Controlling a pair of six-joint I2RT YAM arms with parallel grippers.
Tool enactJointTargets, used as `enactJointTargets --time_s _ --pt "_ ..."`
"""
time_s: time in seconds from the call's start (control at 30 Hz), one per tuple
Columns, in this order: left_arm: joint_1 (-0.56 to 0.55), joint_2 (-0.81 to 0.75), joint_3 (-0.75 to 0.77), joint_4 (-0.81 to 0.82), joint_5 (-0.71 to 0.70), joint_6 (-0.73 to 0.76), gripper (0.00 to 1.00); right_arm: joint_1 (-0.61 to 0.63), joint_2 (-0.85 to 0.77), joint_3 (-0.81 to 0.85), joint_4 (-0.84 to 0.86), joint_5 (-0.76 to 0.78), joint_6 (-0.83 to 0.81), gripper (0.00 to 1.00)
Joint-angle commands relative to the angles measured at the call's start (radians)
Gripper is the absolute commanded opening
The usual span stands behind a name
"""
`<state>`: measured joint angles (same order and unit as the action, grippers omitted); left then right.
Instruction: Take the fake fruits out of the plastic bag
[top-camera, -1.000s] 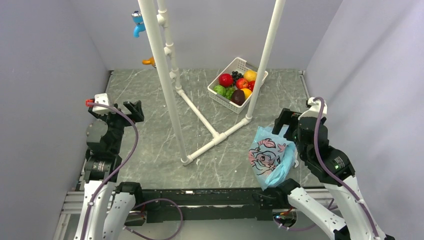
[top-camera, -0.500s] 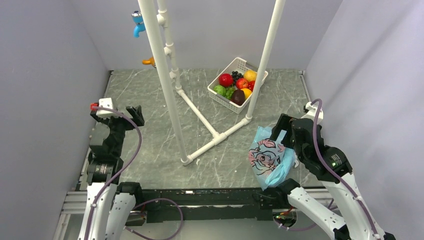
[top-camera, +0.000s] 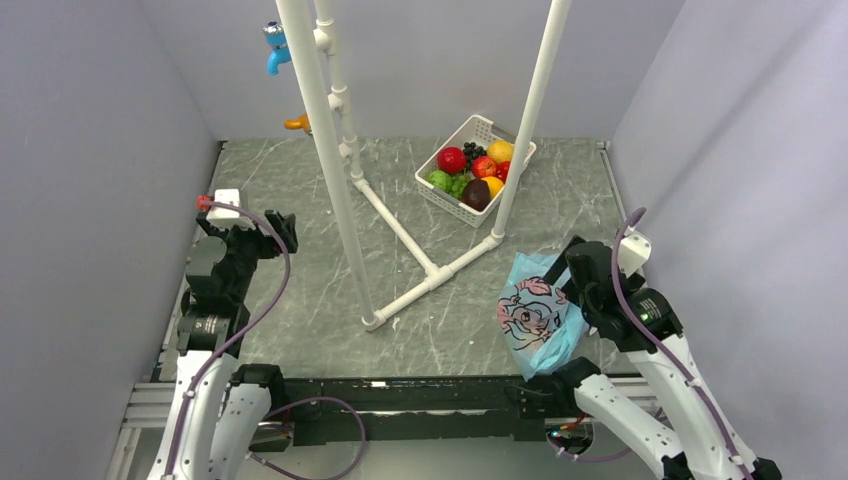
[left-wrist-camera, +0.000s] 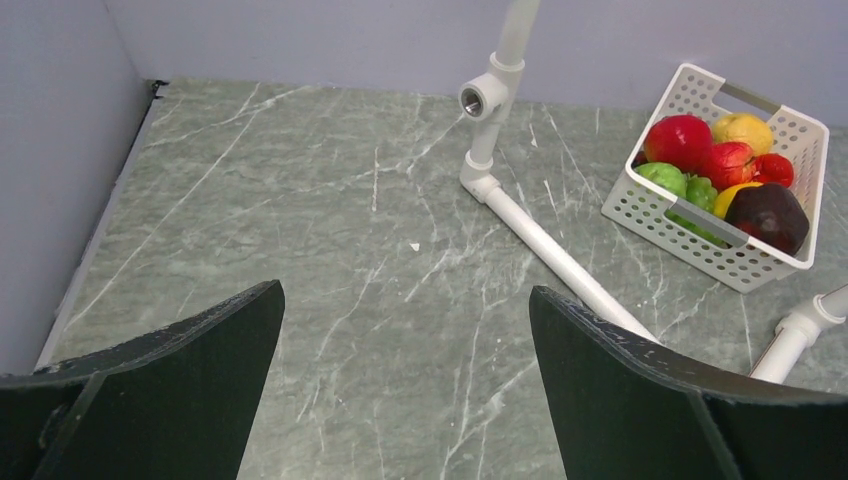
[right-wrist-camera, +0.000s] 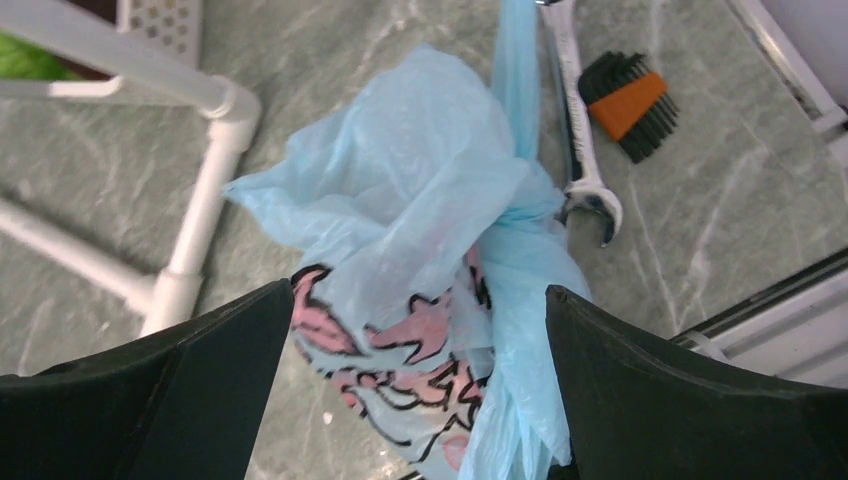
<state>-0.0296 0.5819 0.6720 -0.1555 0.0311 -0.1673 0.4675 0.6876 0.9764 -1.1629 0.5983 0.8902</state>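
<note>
I see the right gripper (top-camera: 571, 271) poised at the top of the plastic bag (top-camera: 533, 312), which sits just ahead of its fingers. The left gripper (top-camera: 274, 233) hangs well apart.

The light-blue plastic bag (top-camera: 540, 315) lies crumpled, cartoon panel up.

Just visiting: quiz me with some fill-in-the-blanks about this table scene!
The plastic bag is light ____ with a cartoon face.
The slotted basket at the far side is ____.
The left fingers are open and hold ____.
A wrench lies beside the bag, next to hex keys in an ____ holder.
Missing words: blue; white; nothing; orange.
</note>
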Motion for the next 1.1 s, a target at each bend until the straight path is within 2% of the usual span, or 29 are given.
enactJointTargets --time_s 0.0,0.1,0.13,0.27,0.37,0.43,0.5,0.6,0.7,0.83,1.0,1.07 --pt "0.002 0.022 0.044 0.024 0.045 0.025 0.99 -0.116 0.036 -0.059 0.07 -0.017 -0.005 1.0" --pt "0.002 0.027 0.043 0.025 0.045 0.024 0.99 -0.303 0.049 -0.124 0.184 -0.223 -0.126 1.0" --pt "0.001 0.028 0.043 0.026 0.05 0.025 0.99 -0.328 0.056 -0.14 0.196 -0.254 -0.134 1.0" --pt "0.0 0.047 0.04 0.039 0.078 0.026 0.99 -0.331 0.091 -0.153 0.265 -0.415 -0.204 0.98" --pt "-0.001 0.069 0.054 0.029 0.098 0.027 0.99 -0.33 0.126 -0.141 0.278 -0.499 -0.282 0.89" --pt "-0.001 0.076 0.054 0.029 0.108 0.027 0.99 -0.328 0.128 -0.15 0.277 -0.534 -0.289 0.88" --pt "-0.001 0.081 0.052 0.038 0.118 0.027 0.99 -0.32 0.106 -0.173 0.297 -0.587 -0.305 0.79" --pt "-0.001 0.088 0.06 0.027 0.13 0.029 0.99 -0.273 0.085 -0.191 0.312 -0.619 -0.311 0.71" --pt "-0.002 0.084 0.052 0.03 0.131 0.03 0.99 -0.177 0.09 -0.165 0.304 -0.618 -0.312 0.69" --pt "-0.007 0.093 0.058 0.019 0.129 0.026 0.99 -0.019 0.118 -0.164 0.334 -0.601 -0.294 0.61" --pt "-0.067 0.107 0.072 -0.013 0.095 0.046 0.99 0.101 0.167 -0.165 0.403 -0.628 -0.284 0.57" --pt "-0.106 0.128 0.071 -0.004 0.113 0.065 0.99 0.139 0.175 -0.159 0.44 -0.624 -0.281 0.5"
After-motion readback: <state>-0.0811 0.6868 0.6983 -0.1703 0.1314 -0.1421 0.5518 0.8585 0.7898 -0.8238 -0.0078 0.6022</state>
